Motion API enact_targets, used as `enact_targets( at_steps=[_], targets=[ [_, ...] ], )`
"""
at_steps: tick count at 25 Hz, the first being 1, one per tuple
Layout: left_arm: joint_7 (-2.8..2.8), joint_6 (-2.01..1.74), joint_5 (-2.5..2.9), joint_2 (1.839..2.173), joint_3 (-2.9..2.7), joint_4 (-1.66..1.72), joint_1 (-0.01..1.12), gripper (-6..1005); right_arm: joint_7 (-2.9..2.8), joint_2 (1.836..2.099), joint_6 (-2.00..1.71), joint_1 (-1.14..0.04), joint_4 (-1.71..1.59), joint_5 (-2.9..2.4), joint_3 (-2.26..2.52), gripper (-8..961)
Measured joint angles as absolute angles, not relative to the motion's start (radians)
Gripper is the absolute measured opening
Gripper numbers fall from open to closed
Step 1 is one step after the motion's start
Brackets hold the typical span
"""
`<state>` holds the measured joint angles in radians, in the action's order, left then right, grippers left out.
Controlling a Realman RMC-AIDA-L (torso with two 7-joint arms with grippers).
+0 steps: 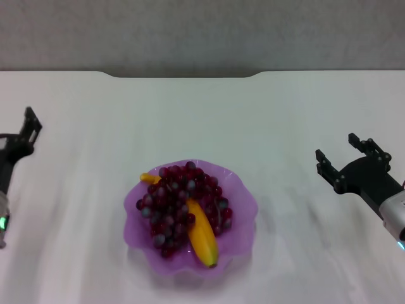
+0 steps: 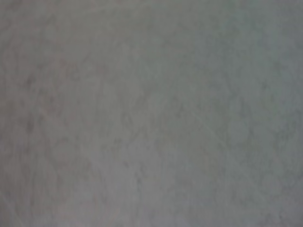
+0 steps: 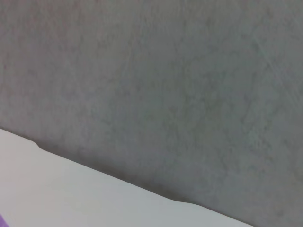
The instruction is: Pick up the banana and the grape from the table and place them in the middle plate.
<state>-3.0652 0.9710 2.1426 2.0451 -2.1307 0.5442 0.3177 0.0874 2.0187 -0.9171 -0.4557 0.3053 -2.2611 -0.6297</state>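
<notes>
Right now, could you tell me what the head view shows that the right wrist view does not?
Only the head view shows the banana and the grape lying in the middle plate, with the left gripper and the open right gripper out to either side. Only the right wrist view shows mostly grey wall. Both share the table with its notched far edge.

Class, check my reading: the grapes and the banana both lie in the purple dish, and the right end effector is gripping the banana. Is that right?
Not quite. In the head view the right end effector is open and empty, off to the right of the purple dish. The grapes and the banana do both lie in it.
</notes>
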Motion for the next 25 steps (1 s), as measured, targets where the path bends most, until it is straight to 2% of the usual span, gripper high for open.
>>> enact_targets(
  at_steps=[8, 25],
  targets=[
    [-3.035, 0.988, 2.125, 2.049, -2.214, 0.429, 0.353, 879, 0.087, 2.020, -0.918, -0.464, 0.306, -2.261, -0.623, 733],
    [-3.001, 0.972, 2.029, 2.053, -2.296, 0.424, 0.355, 876, 0.086, 2.020, -0.918, -0.463, 0.315, -2.259, -0.624, 737]
  ],
)
